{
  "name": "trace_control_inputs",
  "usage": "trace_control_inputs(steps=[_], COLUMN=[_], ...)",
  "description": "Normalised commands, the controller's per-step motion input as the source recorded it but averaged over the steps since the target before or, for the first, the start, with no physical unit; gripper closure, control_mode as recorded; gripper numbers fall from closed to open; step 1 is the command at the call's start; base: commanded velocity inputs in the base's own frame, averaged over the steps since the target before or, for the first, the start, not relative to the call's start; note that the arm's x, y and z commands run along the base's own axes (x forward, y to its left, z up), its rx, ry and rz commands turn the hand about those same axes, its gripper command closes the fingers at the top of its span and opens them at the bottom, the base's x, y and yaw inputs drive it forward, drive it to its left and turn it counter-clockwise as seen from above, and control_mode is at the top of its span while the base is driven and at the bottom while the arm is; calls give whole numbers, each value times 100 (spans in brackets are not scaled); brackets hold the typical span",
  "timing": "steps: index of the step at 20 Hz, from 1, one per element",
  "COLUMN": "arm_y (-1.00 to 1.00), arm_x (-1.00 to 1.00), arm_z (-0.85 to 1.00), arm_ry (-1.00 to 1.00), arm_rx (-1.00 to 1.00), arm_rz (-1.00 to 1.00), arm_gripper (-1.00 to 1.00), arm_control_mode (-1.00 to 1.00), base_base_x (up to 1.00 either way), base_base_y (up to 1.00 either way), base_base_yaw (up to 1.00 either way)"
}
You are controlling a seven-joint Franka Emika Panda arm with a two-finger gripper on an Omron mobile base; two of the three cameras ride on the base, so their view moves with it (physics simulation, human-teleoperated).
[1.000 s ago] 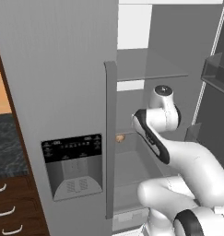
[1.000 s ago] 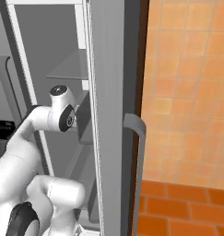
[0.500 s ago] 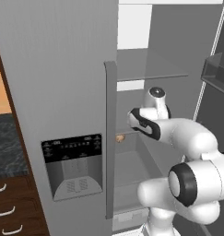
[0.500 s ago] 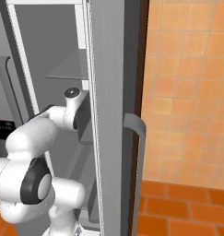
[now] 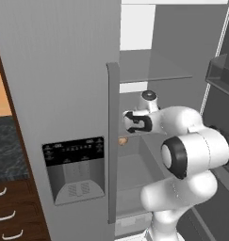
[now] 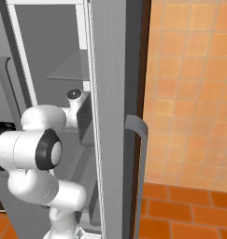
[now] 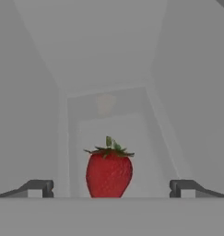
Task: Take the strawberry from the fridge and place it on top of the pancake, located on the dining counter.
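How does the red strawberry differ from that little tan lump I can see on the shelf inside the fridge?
The strawberry is bright red with a green leafy cap; the tan lump is plain orange-tan with no leaves. The strawberry stands upright, tapering to a point below; the lump looks rounded and shapeless. The strawberry sits straight ahead between the gripper's open jaws; the lump lies farther back. Both are small and inside the fridge.

Seemingly unobstructed path to strawberry (image 7: 109, 173)

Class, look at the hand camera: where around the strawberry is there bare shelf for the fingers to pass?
Bare grey shelf lies on both sides of the strawberry, out to the fridge walls, and behind it. The open gripper's fingertips stand wide of the fruit. Nothing crowds it.
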Motion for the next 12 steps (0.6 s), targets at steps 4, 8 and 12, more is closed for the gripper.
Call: trace_control_inputs(steps=[4, 8, 12], arm_y=[-10, 0, 0], arm_x=[26, 14, 11], arm_z=[-30, -30, -23], arm_ry=[0, 0, 0], arm_rx=[8, 4, 1], arm_rz=[0, 0, 0], arm_gripper=[-100, -100, -100], arm_control_mode=[-100, -100, -100], base_base_x=[0, 0, 0], base_base_y=[0, 0, 0], base_base_yaw=[0, 0, 0])
